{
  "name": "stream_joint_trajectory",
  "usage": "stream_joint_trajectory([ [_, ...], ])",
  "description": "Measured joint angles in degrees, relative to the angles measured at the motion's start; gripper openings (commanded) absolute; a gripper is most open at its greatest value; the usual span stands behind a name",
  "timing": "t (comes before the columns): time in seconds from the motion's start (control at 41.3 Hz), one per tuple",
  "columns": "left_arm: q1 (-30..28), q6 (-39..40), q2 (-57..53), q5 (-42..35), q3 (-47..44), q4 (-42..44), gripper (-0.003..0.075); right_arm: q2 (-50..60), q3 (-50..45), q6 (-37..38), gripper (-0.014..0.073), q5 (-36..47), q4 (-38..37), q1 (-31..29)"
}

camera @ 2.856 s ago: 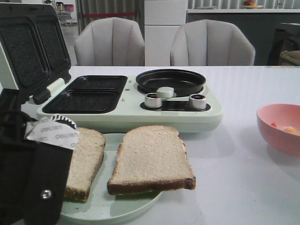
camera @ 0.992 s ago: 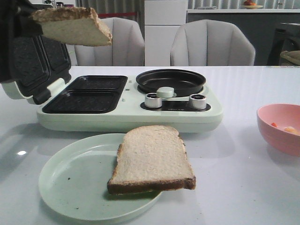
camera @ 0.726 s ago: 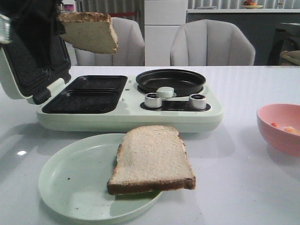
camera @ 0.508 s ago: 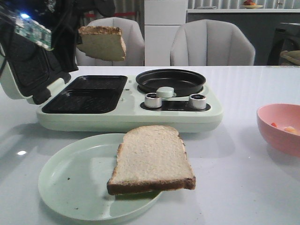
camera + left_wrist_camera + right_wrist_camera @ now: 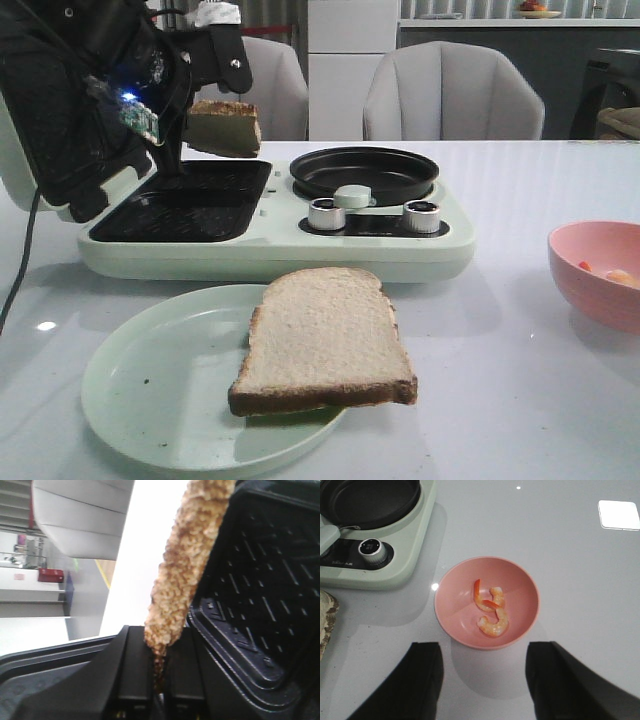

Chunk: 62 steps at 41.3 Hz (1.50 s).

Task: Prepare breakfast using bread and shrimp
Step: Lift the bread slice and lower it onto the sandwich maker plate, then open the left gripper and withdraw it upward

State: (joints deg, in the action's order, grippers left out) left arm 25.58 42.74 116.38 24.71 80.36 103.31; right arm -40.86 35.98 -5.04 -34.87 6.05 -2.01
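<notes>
One slice of bread (image 5: 223, 128) hangs in the air above the black grill wells (image 5: 190, 200) of the pale green breakfast maker, pinched by its crust in my left gripper (image 5: 195, 125). The left wrist view shows that slice (image 5: 187, 565) edge-on between the shut fingers (image 5: 135, 670), beside a ribbed black plate (image 5: 260, 595). A second slice of bread (image 5: 325, 340) lies on the pale green plate (image 5: 150, 390) near the front. The shrimp (image 5: 490, 610) lie in a pink bowl (image 5: 455, 615), small and curled. My right gripper (image 5: 482, 680) hovers open above the table just short of that bowl.
The breakfast maker (image 5: 400, 245) has its lid (image 5: 55, 110) propped open at the left, a round black pan (image 5: 363, 172) and two metal knobs (image 5: 325, 214). The pink bowl (image 5: 598, 270) sits at the front view's right edge. Two grey chairs (image 5: 450, 95) stand behind the table.
My left gripper lifted one bread slice off the plate, carried it up and to the right, and has now lowered it over the grill wells. The other slice and bowl stayed put.
</notes>
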Motion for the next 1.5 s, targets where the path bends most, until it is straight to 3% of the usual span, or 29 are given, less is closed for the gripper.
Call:
stream_joint_trajectory([
  [0.242, -0.4, -0.1, 0.4, -4.8, 0.0, 0.3, 0.0184, 0.0, 0.0, 0.0, 0.0486, 0.0, 0.0, 0.0],
  [0.411, -0.4, -0.1, 0.4, -5.0, -0.4, 0.5, 0.0267, 0.0, 0.0, 0.0, 0.0486, 0.0, 0.0, 0.0],
  [0.654, -0.4, -0.1, 0.4, -3.9, -4.1, 0.6, 0.0328, 0.0, 0.0, 0.0, 0.0486, 0.0, 0.0, 0.0],
  [0.92, -0.4, -0.1, -0.9, -0.8, -6.2, 0.6, 0.0536, 0.0, 0.0, 0.0, 0.0486, 0.0, 0.0, 0.0],
  [1.138, 0.7, -0.1, -4.1, 2.4, -7.9, -0.5, 0.0516, 0.0, 0.0, 0.0, 0.0486, 0.0, 0.0, 0.0],
  [1.331, 3.8, -0.4, -9.8, 5.0, -9.9, -10.7, 0.051, 0.0, 0.0, 0.0, 0.0486, 0.0, 0.0, 0.0],
  [1.501, 8.8, -8.9, -17.3, 8.3, -9.9, -36.2, 0.051, 0.0, 0.0, 0.0, 0.0486, 0.0, 0.0, 0.0],
])
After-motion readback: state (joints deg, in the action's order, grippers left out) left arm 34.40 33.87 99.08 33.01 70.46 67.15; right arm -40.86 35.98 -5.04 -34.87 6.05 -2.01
